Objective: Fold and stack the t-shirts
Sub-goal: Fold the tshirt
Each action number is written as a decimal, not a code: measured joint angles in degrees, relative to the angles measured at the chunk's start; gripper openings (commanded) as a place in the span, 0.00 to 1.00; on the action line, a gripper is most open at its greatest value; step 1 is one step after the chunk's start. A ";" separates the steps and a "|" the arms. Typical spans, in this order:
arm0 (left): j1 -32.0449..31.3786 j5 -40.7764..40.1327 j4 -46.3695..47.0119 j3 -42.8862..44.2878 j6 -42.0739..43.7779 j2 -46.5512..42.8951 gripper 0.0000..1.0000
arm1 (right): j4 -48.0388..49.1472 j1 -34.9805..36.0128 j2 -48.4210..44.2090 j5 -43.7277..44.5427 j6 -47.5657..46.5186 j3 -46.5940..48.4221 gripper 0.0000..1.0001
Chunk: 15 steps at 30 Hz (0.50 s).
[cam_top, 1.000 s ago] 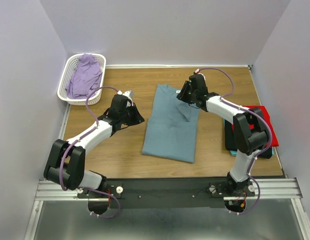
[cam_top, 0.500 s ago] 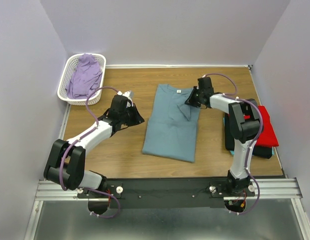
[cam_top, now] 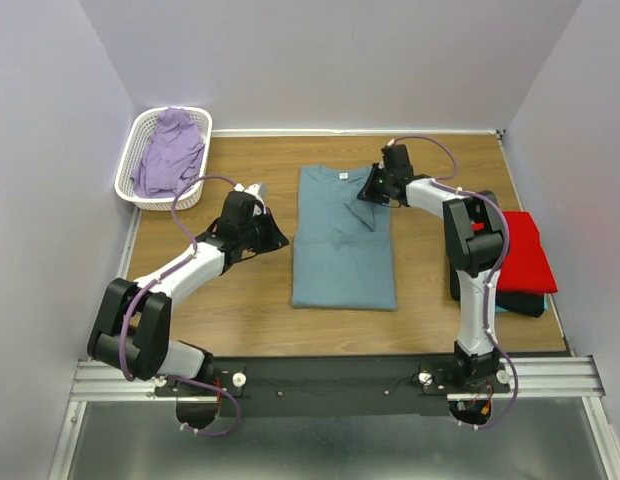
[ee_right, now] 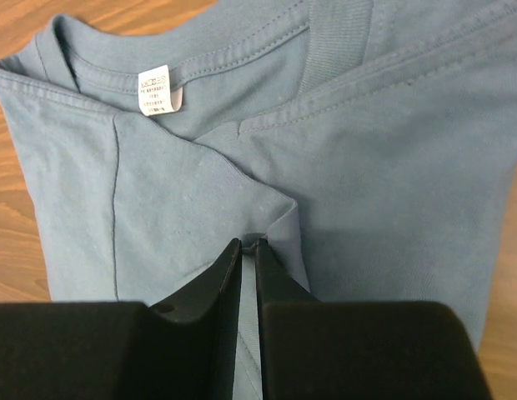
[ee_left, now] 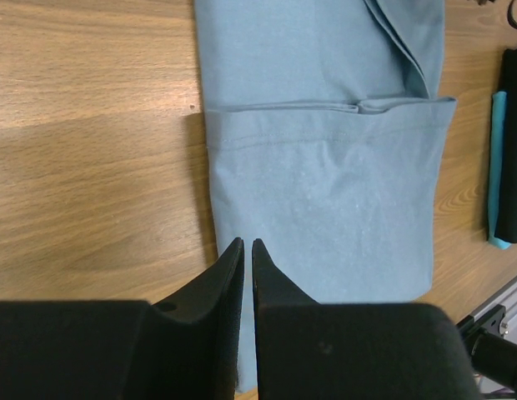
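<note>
1. Shirt first: the blue-grey t-shirt (cam_top: 343, 250) lies in the middle of the wooden table (cam_top: 240, 290). It is folded into a long rectangle, with the collar at the far end and the hem folded up across the middle. Its white neck label (ee_right: 159, 90) shows inside the collar.
2. My right gripper (ee_right: 248, 243) sits at the shirt's far right corner, just beside the collar. In the wrist view its fingers are drawn together to a sliver and pinch a raised point of the folded-over cloth.
3. My left gripper (ee_left: 248, 243) is raised beside the shirt's left edge. Its fingers are pressed nearly together, with only a hairline gap and nothing between them. In the wrist view the tips line up with that edge of the shirt. They touch neither the cloth nor the wood.
4. The red t-shirt (cam_top: 530, 255) lies at the right edge of the table, on top of a dark pile (cam_top: 522, 303).
5. A turquoise strip (ee_left: 496, 167) runs along the side of that pile. It may be another folded shirt, but too little of it shows for me to be sure.
6. The white lattice basket (cam_top: 150, 198) stands in the far left corner and holds a crumpled lilac garment (cam_top: 170, 150).
</note>
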 measured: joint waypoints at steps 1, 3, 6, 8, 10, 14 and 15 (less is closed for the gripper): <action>0.00 -0.02 0.02 -0.02 -0.07 0.00 0.15 | -0.22 0.46 0.63 0.02 -0.24 1.09 0.18; 0.00 -0.07 0.17 -0.02 -0.20 0.00 0.15 | -0.57 1.70 2.45 0.00 -0.39 3.74 0.19; 0.00 -0.11 0.39 -0.02 -0.33 0.00 0.16 | -0.79 2.95 4.04 0.00 -0.39 6.23 0.24; 0.00 -0.11 0.44 -0.02 -0.44 0.00 0.16 | -1.42 3.30 4.33 0.04 -0.55 7.06 0.27; 0.00 -0.11 0.57 -0.02 -0.50 0.00 0.16 | -2.27 3.41 4.33 0.13 -0.92 7.65 0.34; 0.00 -0.09 0.98 -0.04 -0.87 0.00 0.16 | -4.20 3.41 4.20 0.17 -1.49 8.85 0.45; 0.00 -0.11 1.05 -0.09 -0.92 0.00 0.16 | -5.07 3.41 3.87 0.20 -1.75 9.05 0.45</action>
